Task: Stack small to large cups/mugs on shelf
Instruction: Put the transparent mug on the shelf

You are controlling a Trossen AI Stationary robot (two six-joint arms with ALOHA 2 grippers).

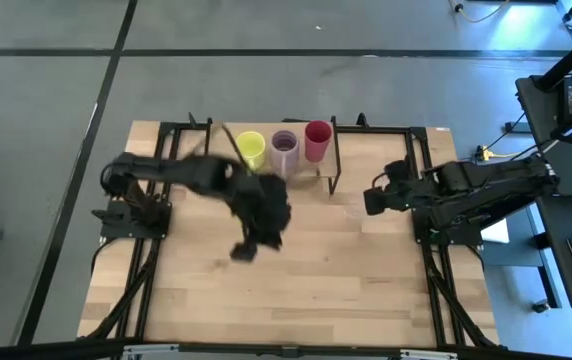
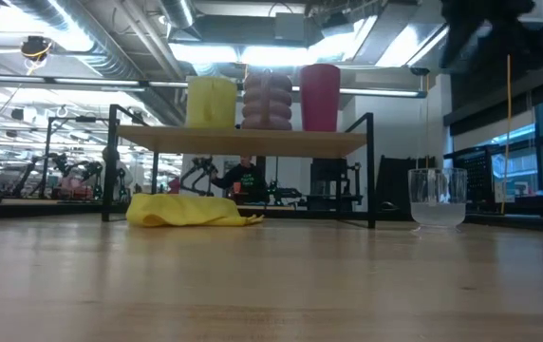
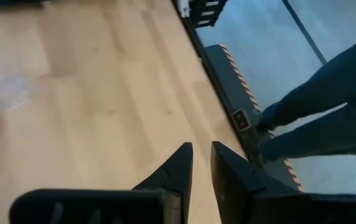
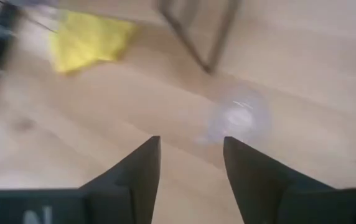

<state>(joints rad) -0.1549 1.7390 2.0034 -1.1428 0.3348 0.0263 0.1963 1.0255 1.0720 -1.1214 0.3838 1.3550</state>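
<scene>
Three vessels are lined up side by side on the shelf (image 2: 243,142): a mug (image 2: 211,101) at the left, a second mug (image 2: 267,99) in the middle, a cup (image 2: 320,97) at the right. The shelf is set on the table (image 2: 271,285). A cloth (image 2: 188,211) is spread under the shelf, toward its left. A glass (image 2: 438,198) is placed on the table right of the shelf, clear of its leg.
</scene>
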